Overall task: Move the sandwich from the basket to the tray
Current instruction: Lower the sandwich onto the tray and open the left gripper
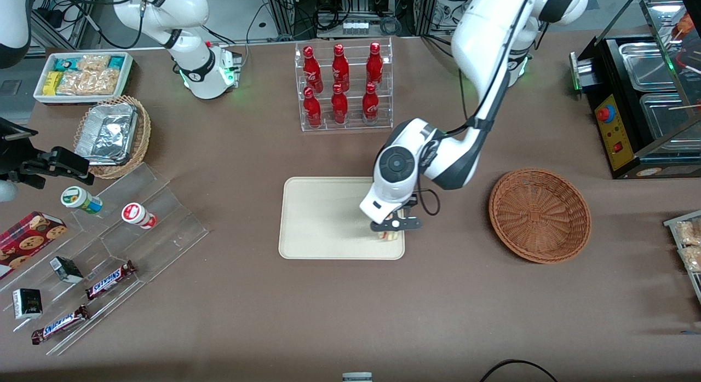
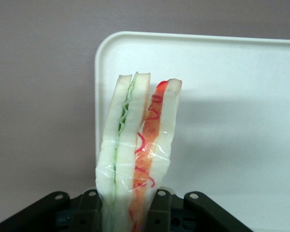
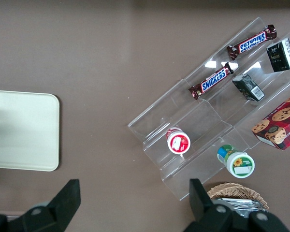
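I'm working in a lab mock-up of a snack shop: cola bottle rack (image 1: pixel 344 86), candy display steps (image 1: pixel 118 261), cable-strewn equipment racks (image 1: pixel 350 10) past the table (image 1: pixel 246 152).

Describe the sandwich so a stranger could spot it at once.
Find the cream tray mid-table, nearer the camera than the red bottles. At its corner toward the brown basket, the gripper holds the sandwich: a wrapped white-bread wedge with green and orange filling.
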`<state>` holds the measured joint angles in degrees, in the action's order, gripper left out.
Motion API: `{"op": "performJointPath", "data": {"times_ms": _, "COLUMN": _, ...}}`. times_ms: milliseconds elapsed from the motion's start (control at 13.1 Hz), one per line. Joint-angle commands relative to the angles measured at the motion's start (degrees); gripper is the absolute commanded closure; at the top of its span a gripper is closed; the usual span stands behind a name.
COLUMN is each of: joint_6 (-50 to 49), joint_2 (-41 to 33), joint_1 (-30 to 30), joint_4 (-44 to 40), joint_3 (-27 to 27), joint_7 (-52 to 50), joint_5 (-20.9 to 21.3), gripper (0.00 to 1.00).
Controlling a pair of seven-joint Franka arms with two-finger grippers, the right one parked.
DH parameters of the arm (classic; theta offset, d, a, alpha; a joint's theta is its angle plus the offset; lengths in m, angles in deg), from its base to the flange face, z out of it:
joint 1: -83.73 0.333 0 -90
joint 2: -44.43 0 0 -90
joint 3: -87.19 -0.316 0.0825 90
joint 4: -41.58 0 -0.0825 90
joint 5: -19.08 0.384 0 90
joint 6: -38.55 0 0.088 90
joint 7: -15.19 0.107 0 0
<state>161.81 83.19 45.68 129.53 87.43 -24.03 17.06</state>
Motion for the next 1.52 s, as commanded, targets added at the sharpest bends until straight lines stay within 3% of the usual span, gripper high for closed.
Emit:
{"op": "performJointPath", "data": {"times_ms": 0, "joint_6": 2.32, "joint_2": 4.91, "joint_1": -0.01, "joint_4": -4.71, "joint_3": 0.37, "joint_7": -1.29, "joint_5": -3.67, "gripper": 0.76}}
{"op": "performJointPath", "data": {"times_ms": 305, "joint_6": 3.3, "joint_2": 8.7, "joint_1": -0.18, "joint_4": -8.15, "joint_3": 0.46, "joint_7": -3.15, "joint_5": -5.28, "gripper": 0.76}}
{"op": "performJointPath", "data": {"times_ms": 533, "joint_6": 3.3, "joint_2": 9.23, "joint_1": -0.27, "joint_4": -8.24, "joint_3": 0.46, "joint_7": -2.53, "joint_5": -4.49, "gripper": 0.67}}
{"op": "performJointPath", "data": {"times_ms": 610, "joint_6": 3.3, "joint_2": 9.14, "joint_1": -0.36, "joint_4": -8.24, "joint_3": 0.46, "joint_7": -2.45, "joint_5": -4.49, "gripper": 0.58}}
{"op": "performJointPath", "data": {"times_ms": 686, "joint_6": 3.3, "joint_2": 8.97, "joint_1": -0.27, "joint_4": -8.24, "joint_3": 0.46, "joint_7": -2.53, "joint_5": -4.49, "gripper": 0.38}}
{"op": "performJointPath", "data": {"times_ms": 914, "joint_6": 1.98, "joint_2": 5.21, "joint_1": -0.19, "joint_4": -7.81, "joint_3": 0.2, "joint_7": -5.41, "joint_5": -4.14, "gripper": 0.0}}
{"op": "performJointPath", "data": {"times_ms": 1219, "joint_6": -12.48, "joint_2": -5.76, "joint_1": 4.02, "joint_4": -6.49, "joint_3": -0.24, "joint_7": -6.75, "joint_5": -4.05, "gripper": 0.0}}
{"op": "performJointPath", "data": {"times_ms": 1448, "joint_6": -15.43, "joint_2": -15.52, "joint_1": 9.46, "joint_4": -0.7, "joint_3": -0.24, "joint_7": -6.49, "joint_5": -3.96, "gripper": 0.0}}
